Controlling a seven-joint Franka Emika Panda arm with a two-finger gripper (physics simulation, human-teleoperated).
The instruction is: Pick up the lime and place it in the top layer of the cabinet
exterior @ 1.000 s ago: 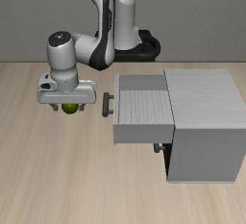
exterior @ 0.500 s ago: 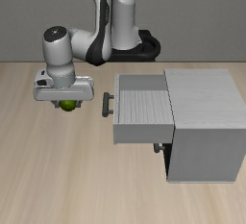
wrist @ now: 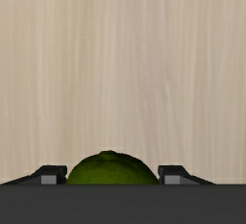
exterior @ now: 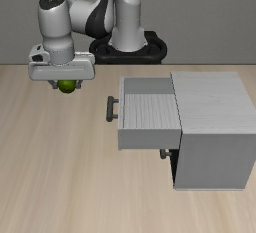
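now the arm (exterior: 105,17) has lifted: the fingers (wrist: 175,175) pinch the lime (exterior: 66,87) from both sides and hold it above the desk (exterior: 60,177), higher than a second ago. so the pick looks done, and by my reading the carry to the cabinet (exterior: 215,127) is what remains. its top drawer (exterior: 150,107) stands pulled open at about four o'clock from the lime in the exterior view, well apart, with the handle (exterior: 112,107) facing the lime's side. nothing lies on the desk between them. the drawer's front wall and handle are what the lime must clear, so height likely matters before crossing over.
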